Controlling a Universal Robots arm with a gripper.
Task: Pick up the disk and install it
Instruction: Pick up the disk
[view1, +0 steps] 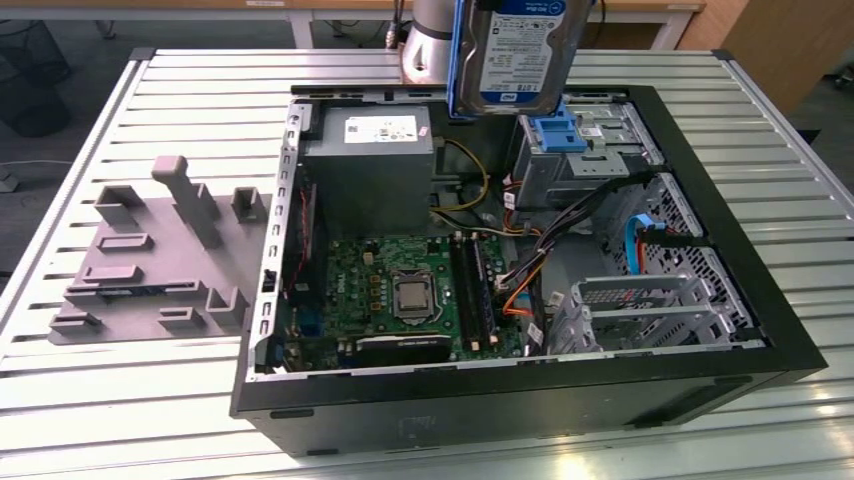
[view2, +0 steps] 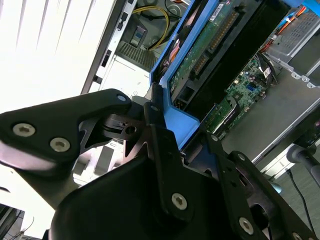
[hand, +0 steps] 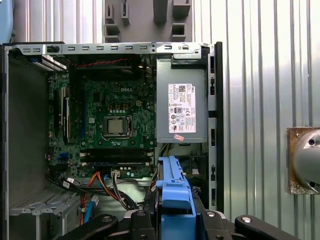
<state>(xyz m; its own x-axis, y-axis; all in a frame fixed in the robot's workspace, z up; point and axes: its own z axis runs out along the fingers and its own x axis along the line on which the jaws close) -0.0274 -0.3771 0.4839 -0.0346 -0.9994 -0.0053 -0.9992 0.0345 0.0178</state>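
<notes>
The disk (view1: 514, 50) hangs upright in the air above the far side of the open computer case (view1: 721, 330), label facing the exterior camera, blue carrier along its edge. In the second wrist view its green circuit-board underside (view2: 210, 35) shows, with my gripper (view2: 180, 127) shut on the blue carrier's end. In the first wrist view the carrier (hand: 172, 185) sticks out from between my black fingers (hand: 140, 220), over the case's drive-bay end. Below the disk sits a drive bay holding an empty blue bracket (view1: 558, 130).
Inside the case lie a grey power-supply box (view1: 371, 165), a green motherboard (view1: 400, 290), bundled cables (view1: 574, 225) and a metal drive cage (view1: 641, 305). A grey fixture plate (view1: 154, 250) rests on the slatted table at the exterior view's left. The arm (view1: 430, 40) rises behind the disk.
</notes>
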